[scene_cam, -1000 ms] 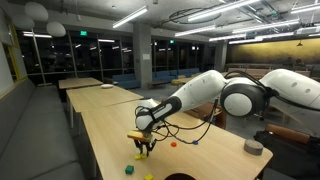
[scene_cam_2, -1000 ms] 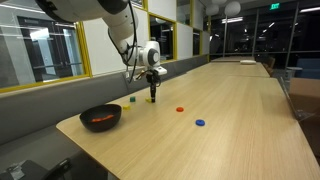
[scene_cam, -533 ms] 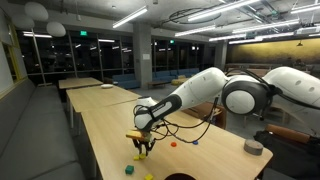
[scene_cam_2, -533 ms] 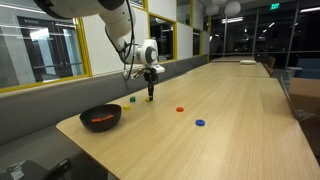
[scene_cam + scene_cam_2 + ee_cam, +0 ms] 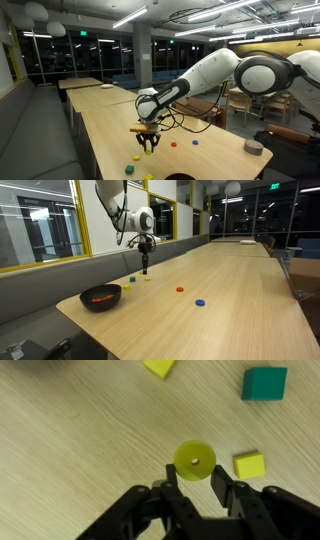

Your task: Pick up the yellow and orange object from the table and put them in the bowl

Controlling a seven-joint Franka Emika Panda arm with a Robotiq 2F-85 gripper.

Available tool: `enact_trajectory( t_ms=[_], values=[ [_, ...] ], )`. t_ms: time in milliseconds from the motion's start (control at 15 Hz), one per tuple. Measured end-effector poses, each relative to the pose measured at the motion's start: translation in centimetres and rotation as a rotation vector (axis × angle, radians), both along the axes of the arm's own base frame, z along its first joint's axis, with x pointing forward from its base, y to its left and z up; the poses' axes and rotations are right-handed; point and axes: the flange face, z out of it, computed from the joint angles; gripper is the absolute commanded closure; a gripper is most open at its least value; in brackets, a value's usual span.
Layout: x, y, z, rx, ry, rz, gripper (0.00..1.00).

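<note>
Yellow disc (image 5: 194,460), seemingly pinched between the fingertips (image 5: 176,484), hangs above the table (image 5: 230,290), well apart from the bowl (image 5: 101,305).

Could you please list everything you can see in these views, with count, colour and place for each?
yellow disc: one, yellow with a centre hole, between the hand's fingertips, above the table
yellow blocks: two, yellow, on the table below the hand
green cube: one, green, on the table near the blocks
red piece: one, red, mid-table
blue piece: one, blue, near the red piece
bowl: one, dark, something reddish inside, near the table's end
grey roll: one, grey, at the table's edge
table: one, long, light wood
arm: one, white
hand: one, black, shut on the yellow disc
</note>
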Motion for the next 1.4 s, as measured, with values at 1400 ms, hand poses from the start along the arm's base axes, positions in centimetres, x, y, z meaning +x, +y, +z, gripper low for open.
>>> enact_trajectory(
  t_ms=[1400],
  values=[
    [-21.7, 0.9, 2.9, 0.149, 0.257, 0.297, 0.76]
  ],
)
